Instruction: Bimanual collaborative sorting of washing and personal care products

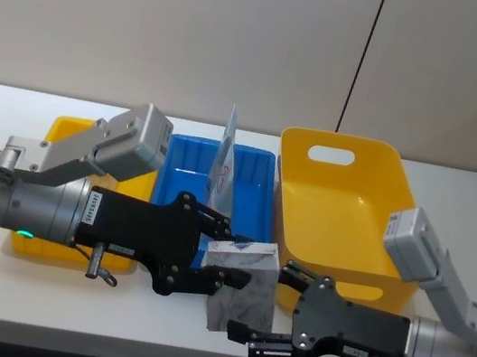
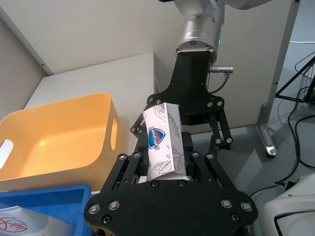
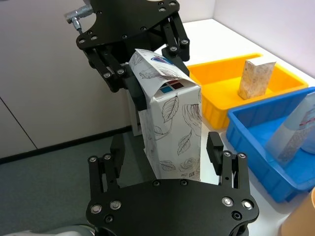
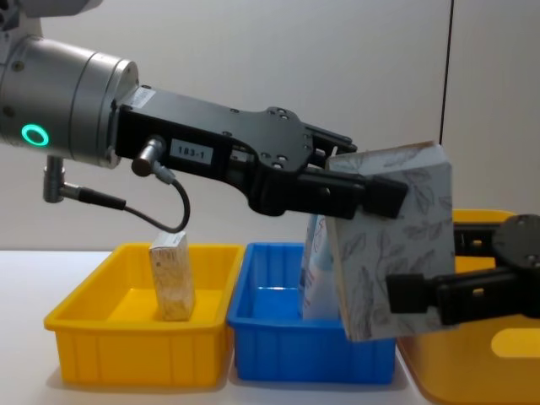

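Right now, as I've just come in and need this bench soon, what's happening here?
A hand-over looks under way. The left gripper has its jaws shut on the pale grey leaf-print carton, holding it tilted in front of the bins. The right gripper has its jaws open on either side of the carton's lower part, not yet gripping. A small tan carton stands in the low yellow tray, and a pale blue tube leans in the blue bin.

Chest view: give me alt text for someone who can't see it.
The left gripper clamps the top of a tilted pale grey leaf-print carton in mid-air, while the open right gripper brackets its lower end. Behind are a yellow tray holding a small tan carton, a blue tray with a pale blue tube, and a yellow bin.
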Available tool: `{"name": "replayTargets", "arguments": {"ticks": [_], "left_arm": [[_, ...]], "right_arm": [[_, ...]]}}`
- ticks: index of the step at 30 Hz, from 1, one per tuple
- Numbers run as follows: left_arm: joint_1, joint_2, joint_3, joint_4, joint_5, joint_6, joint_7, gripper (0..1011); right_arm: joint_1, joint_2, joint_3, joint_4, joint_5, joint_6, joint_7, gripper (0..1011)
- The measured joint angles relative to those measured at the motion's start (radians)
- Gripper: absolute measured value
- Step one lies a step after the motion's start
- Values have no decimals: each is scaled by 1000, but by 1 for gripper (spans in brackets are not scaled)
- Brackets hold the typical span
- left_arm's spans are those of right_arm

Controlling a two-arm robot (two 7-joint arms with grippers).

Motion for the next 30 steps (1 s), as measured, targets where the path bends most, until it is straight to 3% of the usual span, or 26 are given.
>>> {"name": "replayTargets", "arguments": {"ticks": [7,17,25,30], "left_arm": [[0,0,0,0,0,0,0,342],[0,0,0,0,0,0,0,342],[0,0,0,0,0,0,-1,342],[0,0,0,0,0,0,-2,342]], "right_arm": [[16,-6,-16,13,-8,-11,6,960],[30,-11,-29,24,-15,-19,10,678],[35,-14,-35,29,-19,-23,12,390],[37,-14,-36,30,-19,-23,12,349]]}}
